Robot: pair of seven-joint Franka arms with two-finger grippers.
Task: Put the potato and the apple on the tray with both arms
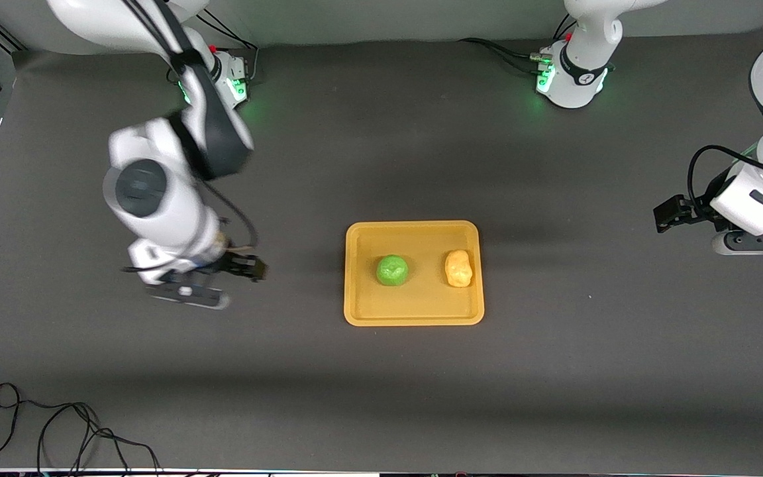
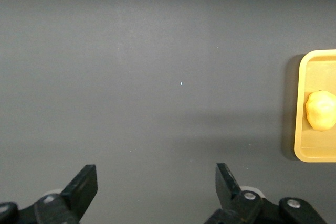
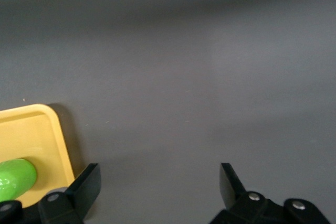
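The orange-yellow tray (image 1: 421, 301) lies in the middle of the table. The green apple (image 1: 392, 270) sits on it toward the right arm's end, and the yellow-tan potato (image 1: 458, 267) sits on it toward the left arm's end, the two apart. My right gripper (image 1: 252, 267) is open and empty over bare table beside the tray; its wrist view shows a tray corner (image 3: 37, 129), part of the apple (image 3: 16, 178) and the open gripper (image 3: 159, 167). My left gripper (image 1: 669, 215) is open and empty over bare table well off the tray; its wrist view shows the tray's edge (image 2: 310, 148), the potato (image 2: 321, 110) and the open gripper (image 2: 156, 169).
The table top is a dark grey mat. A loose black cable (image 1: 57, 430) lies near the front edge at the right arm's end. The arm bases (image 1: 570, 79) (image 1: 229, 76) stand along the back edge.
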